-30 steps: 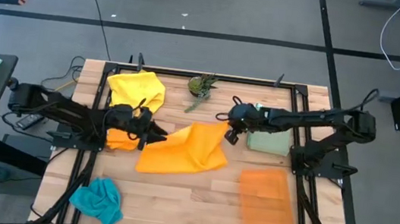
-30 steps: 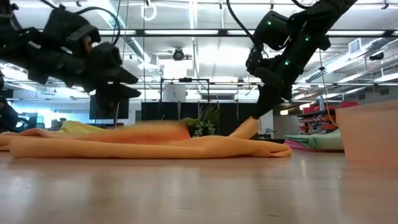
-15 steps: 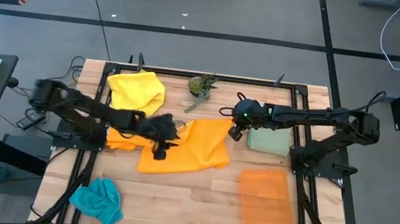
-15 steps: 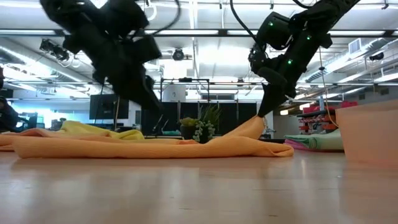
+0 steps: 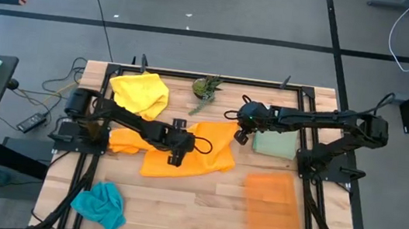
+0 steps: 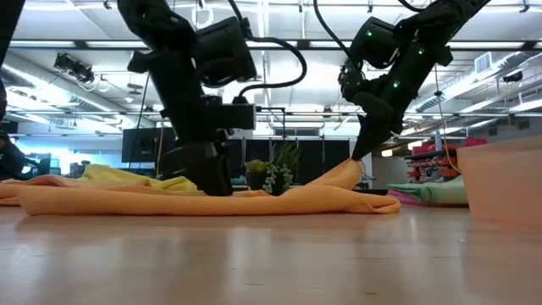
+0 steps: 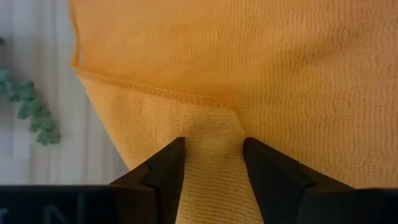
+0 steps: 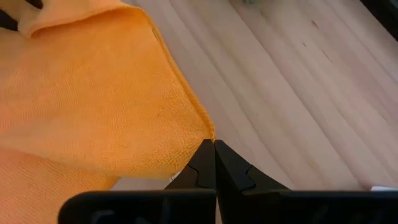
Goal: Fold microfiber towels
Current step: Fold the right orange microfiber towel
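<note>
The right claw (image 8: 214,146) pinches a corner of the soft, nubbly orange towel (image 5: 191,156); the left claw (image 7: 213,149), fingers spread, presses its hemmed fold.

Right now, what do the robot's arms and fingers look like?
Both arms are black and made of jointed tubes. A black cable loops over the left arm. The right arm has small green lights. The left fingers and the right fingers are dark, flat wedges with pointed tips.
</note>
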Tool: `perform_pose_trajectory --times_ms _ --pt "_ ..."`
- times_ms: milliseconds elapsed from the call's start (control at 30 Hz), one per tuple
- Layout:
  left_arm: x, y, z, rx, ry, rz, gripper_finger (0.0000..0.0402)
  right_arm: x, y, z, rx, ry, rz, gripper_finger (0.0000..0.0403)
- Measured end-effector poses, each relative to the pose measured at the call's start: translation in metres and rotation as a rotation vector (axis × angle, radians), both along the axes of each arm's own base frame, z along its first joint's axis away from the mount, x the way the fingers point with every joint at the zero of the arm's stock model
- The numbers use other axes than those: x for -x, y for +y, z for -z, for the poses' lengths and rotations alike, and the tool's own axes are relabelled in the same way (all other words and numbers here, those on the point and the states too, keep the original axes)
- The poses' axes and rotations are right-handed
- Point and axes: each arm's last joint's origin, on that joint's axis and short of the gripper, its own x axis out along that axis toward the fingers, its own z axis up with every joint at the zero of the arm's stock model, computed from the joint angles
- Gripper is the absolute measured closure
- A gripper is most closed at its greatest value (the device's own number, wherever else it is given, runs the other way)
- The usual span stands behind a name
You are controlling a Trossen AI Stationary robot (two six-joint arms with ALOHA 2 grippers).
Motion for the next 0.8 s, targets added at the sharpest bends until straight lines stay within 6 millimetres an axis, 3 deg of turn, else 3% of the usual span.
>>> perform_pose_trajectory --times_ms 133,300,533,667,800 --pt "-0.001 0.005 0.003 0.007 -0.001 -0.022 0.0262 0.0 0.0 0.0 0.0 0.007 -0.002 0.0403" --pt "0.001 0.006 -0.013 0.016 -0.04 -0.036 0.0382 0.002 0.0 0.001 -0.001 0.025 -0.008 0.0403" --pt "0.018 0.006 -0.068 0.052 -0.182 -0.081 0.0394 0.007 0.002 0.005 -0.02 0.088 -0.005 0.0403" --pt "0.043 0.005 -0.099 0.177 -0.287 -0.072 0.0393 0.01 0.01 0.01 -0.034 0.109 -0.018 0.0403" --pt "0.074 0.001 -0.117 0.346 -0.42 -0.031 0.0396 0.007 0.032 0.011 -0.034 0.109 -0.1 0.0403"
